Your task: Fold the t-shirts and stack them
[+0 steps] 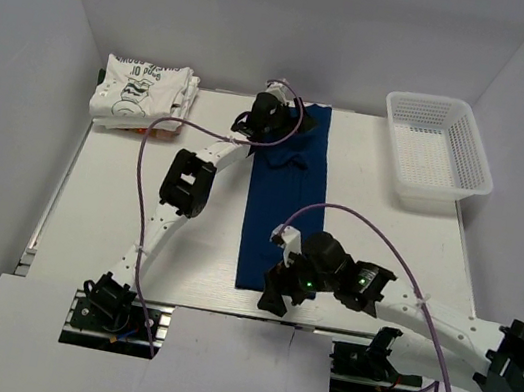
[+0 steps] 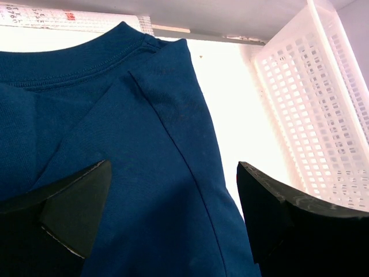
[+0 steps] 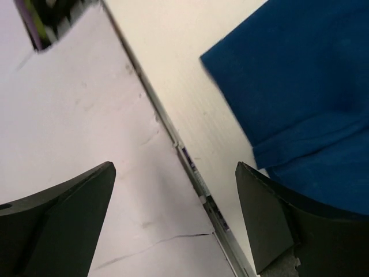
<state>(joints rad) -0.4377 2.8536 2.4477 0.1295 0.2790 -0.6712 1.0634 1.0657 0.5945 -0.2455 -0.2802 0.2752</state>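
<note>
left gripper: wide open, empty, over the collar end of the blue shirt | right gripper: wide open, empty, hem corner just beside one finger | shirt lies as a long strip between both, likely ready for an end-to-end fold | white shirts: stacked well left of the left gripper

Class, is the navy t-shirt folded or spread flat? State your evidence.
Partly folded: the navy t-shirt lies as a narrow strip with no sleeves showing; the left wrist view shows a flap folded over.
</note>
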